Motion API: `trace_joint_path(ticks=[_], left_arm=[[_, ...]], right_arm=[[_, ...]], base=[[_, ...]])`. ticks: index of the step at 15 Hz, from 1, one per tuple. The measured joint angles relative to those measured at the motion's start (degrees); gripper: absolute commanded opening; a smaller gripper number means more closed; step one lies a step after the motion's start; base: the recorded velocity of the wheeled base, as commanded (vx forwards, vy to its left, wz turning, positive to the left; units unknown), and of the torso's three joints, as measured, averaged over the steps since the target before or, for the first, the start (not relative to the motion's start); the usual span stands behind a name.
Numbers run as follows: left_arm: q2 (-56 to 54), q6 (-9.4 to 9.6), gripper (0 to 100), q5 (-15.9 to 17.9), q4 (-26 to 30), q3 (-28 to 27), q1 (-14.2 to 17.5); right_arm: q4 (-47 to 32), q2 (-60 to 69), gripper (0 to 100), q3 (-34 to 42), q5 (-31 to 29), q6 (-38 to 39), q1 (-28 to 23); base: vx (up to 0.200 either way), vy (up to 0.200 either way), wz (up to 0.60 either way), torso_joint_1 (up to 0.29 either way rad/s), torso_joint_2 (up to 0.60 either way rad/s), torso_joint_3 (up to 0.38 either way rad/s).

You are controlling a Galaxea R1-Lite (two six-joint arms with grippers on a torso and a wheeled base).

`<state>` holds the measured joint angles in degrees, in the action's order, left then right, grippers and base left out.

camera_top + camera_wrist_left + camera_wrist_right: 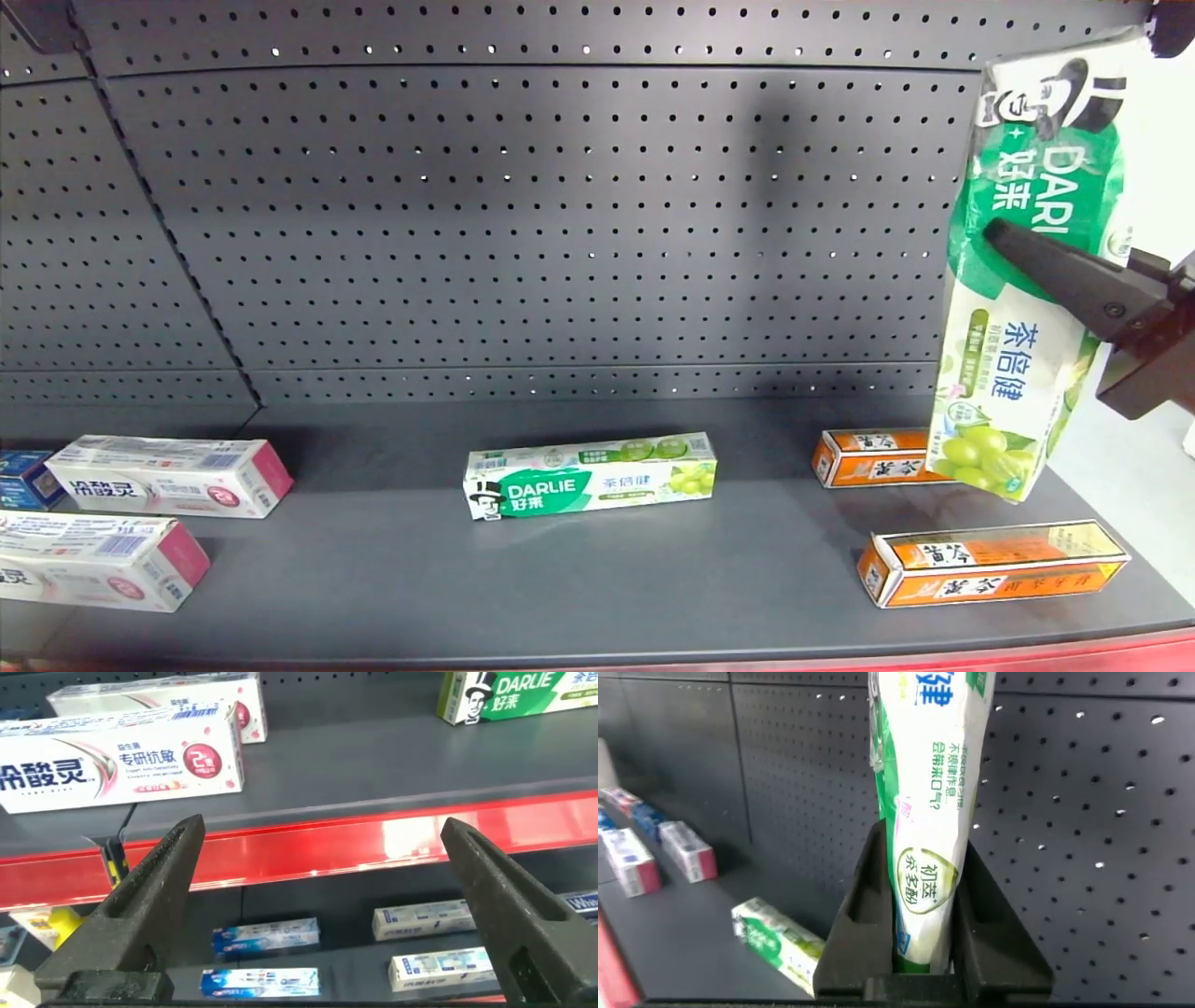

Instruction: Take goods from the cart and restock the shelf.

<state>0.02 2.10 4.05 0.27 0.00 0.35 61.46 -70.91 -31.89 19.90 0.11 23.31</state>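
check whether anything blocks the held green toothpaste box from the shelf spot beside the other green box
Nothing visible does. The right pincer holds the green box upright at the right end of the shelf, by two orange boxes; the shelf between those and the lying green box is bare.

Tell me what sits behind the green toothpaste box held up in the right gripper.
Behind the held green box, a rear orange box lies on the shelf, with the perforated back panel above. Its right end is covered.
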Motion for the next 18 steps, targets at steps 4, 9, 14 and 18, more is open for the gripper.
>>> trace_joint_path(ticks=[4, 9, 14, 18], left_arm=[[0.0, -0.07, 100, 0.0, 0.0, 0.0, -0.05], [0.0, 1.01, 100, 0.49, 0.0, 0.0, -0.02], [0.0, 1.51, 100, 1.34, 0.02, -0.05, -0.22], [0.24, 1.65, 100, 3.96, 1.51, -5.6, -0.35]], right_arm=[[-0.87, 1.16, 0, -1.1, -0.13, 0.16, 1.83], [-13.1, 1.78, 0, -5.23, -0.16, 0.02, 3.91], [-17.7, 0.94, 0, -10.64, -2.71, -0.18, 7.51], [-31.12, 2.54, 0, -13.62, -7.29, -2.18, 10.97]], base=[[0.0, 0.0, 0.0, 0.0, 0.0, 0.0], [0.0, 0.0, 0.0, 0.0, 0.0, 0.0], [0.0, 0.0, 0.0, 0.0, 0.0, 0.0], [0.0, 0.0, 0.0, 0.0, 0.0, 0.0]])
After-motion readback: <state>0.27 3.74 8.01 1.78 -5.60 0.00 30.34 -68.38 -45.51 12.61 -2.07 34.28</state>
